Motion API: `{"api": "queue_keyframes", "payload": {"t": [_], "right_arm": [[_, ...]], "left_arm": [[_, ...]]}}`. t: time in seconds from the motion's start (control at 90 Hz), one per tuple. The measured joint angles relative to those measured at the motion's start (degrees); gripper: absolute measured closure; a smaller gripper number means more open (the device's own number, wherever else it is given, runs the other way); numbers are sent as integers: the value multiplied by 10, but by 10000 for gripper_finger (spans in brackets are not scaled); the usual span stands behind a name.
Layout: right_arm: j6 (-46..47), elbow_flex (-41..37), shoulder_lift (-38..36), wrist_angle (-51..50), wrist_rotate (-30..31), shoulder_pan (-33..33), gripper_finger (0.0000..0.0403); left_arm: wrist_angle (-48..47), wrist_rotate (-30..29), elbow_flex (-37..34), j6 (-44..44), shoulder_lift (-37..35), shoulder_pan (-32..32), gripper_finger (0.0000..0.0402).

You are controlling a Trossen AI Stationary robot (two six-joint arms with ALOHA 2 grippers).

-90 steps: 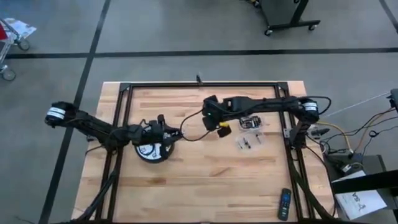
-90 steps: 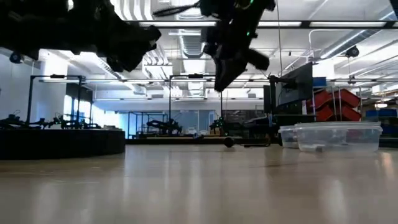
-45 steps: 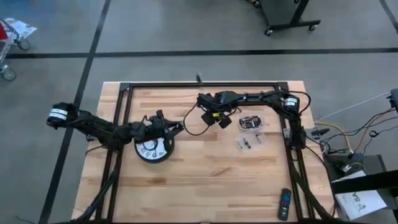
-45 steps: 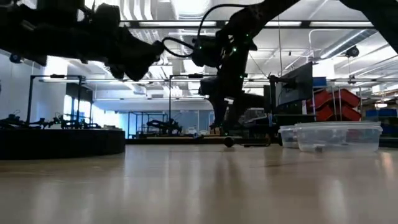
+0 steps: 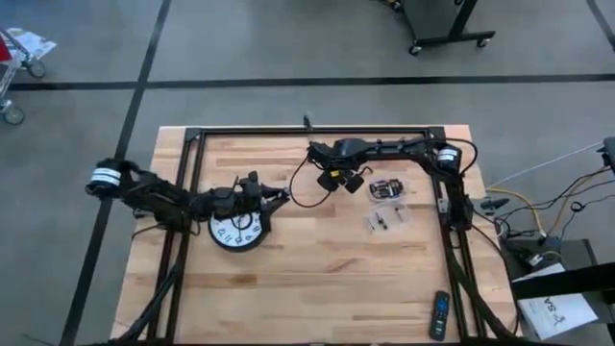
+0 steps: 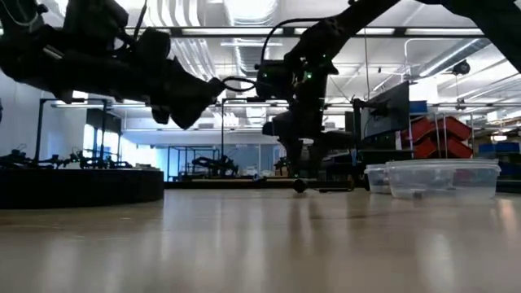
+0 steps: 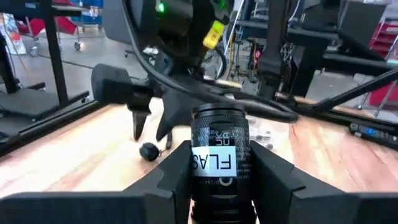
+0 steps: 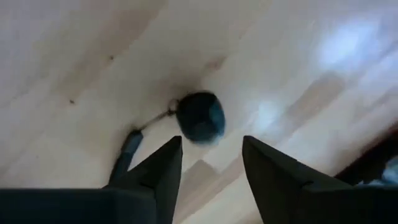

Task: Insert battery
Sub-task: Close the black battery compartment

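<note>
CHANGE: my right gripper [image 5: 338, 183] has dropped toward the small black cap [image 8: 200, 116], upper centre, fingers apart | HELD: flashlight [image 7: 219, 154] clamped in my left gripper [image 7: 219, 171], centre-left | RISK: round cap rolls off; battery unseen.

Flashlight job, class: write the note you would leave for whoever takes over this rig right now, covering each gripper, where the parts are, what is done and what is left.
Left gripper: jaws shut on the flashlight, held above the table beside the wall clock.
Right gripper: jaws open, pointing down over the small round black cap, which lies on the wood with a short cord attached; not gripped.
Clear boxes of small parts sit on the table to the right of the right gripper; a remote lies at the near right edge.
Done: flashlight picked up.
Left: no battery visible in either gripper, so inserting it probably remains, then the cap.
</note>
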Motion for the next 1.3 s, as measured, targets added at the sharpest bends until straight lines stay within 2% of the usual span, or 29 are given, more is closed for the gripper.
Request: {"api": "queue_keyframes", "payload": {"t": [0.367,0.567,0.733,0.922,1.044,1.144,1.3], "right_arm": [[-19,0,30,33,19,4,253],[-19,0,36,37,15,4,275],[13,0,36,39,9,4,293],[105,0,36,41,-20,3,297],[184,-1,21,39,-92,3,297],[235,-1,-14,38,-138,0,306],[291,-10,-86,35,-167,-10,313]], "left_arm": [[20,-1,0,2,34,3,294],[19,-2,0,3,34,3,279],[17,-2,0,7,34,3,289],[8,-2,0,12,34,4,292],[8,-2,0,18,34,4,283],[9,-2,0,22,36,4,286],[27,-2,0,25,58,4,298]]}}
